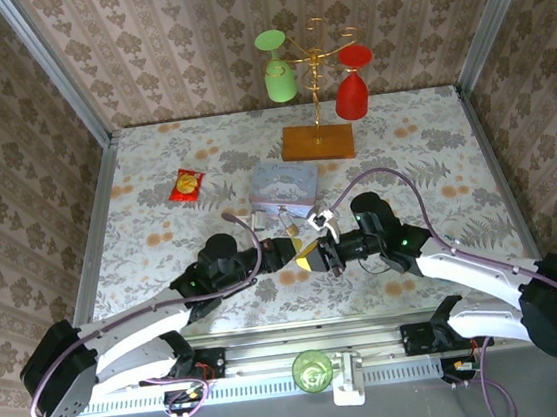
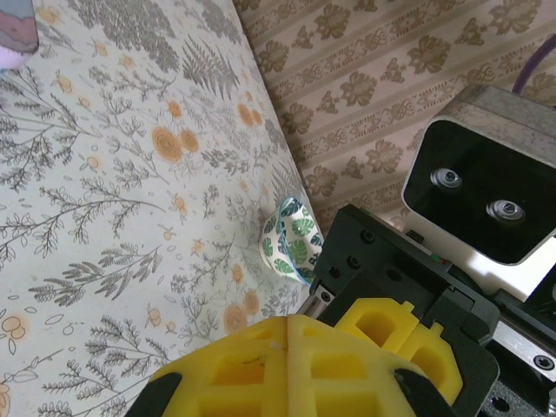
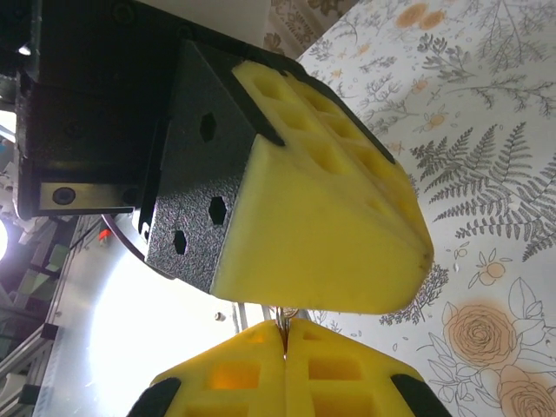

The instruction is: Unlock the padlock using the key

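Right fingers (image 3: 234, 373) pressed together at bottom, left fingers (image 3: 330, 226) just above them, floral tablecloth (image 3: 486, 130) behind

The table (image 1: 152, 243) is lit brightly and evenly from above in the overhead view, with only faint, soft shadows cast. In the right wrist view a blown-out white glare is seen at lower left. Close foreground is rendered slightly soft in both wrist views.

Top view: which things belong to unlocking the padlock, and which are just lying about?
Job: padlock; left gripper and right gripper, jaws shut.

Lying about: snack packet; pale blue tin; rack with green glass and red glass; green cup.
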### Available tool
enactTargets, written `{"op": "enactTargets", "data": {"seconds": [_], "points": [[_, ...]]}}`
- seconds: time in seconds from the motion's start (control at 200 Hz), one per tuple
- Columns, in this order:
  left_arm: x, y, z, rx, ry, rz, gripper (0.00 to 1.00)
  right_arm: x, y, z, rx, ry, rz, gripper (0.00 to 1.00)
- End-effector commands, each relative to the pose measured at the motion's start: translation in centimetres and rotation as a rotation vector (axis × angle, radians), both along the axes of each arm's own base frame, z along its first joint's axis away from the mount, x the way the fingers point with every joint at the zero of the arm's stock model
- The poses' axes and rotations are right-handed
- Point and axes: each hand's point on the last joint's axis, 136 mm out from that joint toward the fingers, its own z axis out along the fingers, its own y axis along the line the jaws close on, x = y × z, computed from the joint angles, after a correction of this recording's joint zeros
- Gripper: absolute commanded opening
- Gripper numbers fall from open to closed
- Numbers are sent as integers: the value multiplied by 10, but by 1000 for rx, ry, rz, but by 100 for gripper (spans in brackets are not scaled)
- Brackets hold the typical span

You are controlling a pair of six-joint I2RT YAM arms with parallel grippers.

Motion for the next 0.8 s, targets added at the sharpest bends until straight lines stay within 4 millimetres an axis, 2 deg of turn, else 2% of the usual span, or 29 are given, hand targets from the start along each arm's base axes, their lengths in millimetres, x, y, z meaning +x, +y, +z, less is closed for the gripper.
{"op": "enactTargets", "data": {"seconds": [0.0, 0.11, 0.14, 0.165, 0.235, 0.275, 0.315, 0.36, 0.45, 0.6, 0.795], "points": [[2, 5, -8, 52, -57, 59, 0, 13, -13, -10, -36, 1, -107, 0], [4, 5, -3, 44, -98, 94, 0, 15, -13, -8, 7, 14, -139, 4], [6, 7, -2, 34, -103, 109, 0, 16, -15, -9, 5, 12, -155, 10], [7, 9, -1, 29, -106, 122, 0, 17, -17, -10, 7, 9, -169, 19], [10, 16, 1, 21, -117, 160, 0, 15, -21, -8, 27, 3, -183, 22], [10, 18, 3, 18, -127, 175, 0, 13, -20, -3, 59, 6, -178, 31], [9, 19, 3, 19, -134, 181, 0, 10, -16, 4, 105, 17, -155, 47], [9, 18, 7, 9, -146, 185, 0, 7, -13, 9, 147, 29, -135, 54], [8, 17, 15, -32, -166, 193, 0, 7, -7, 12, 180, 44, -116, 60], [7, 15, 20, -57, -173, 191, 0, 4, 6, 20, 236, 28, -78, 60], [8, 15, 24, -89, -180, 203, 0, 7, 18, 28, 296, 43, -50, 52]]}}
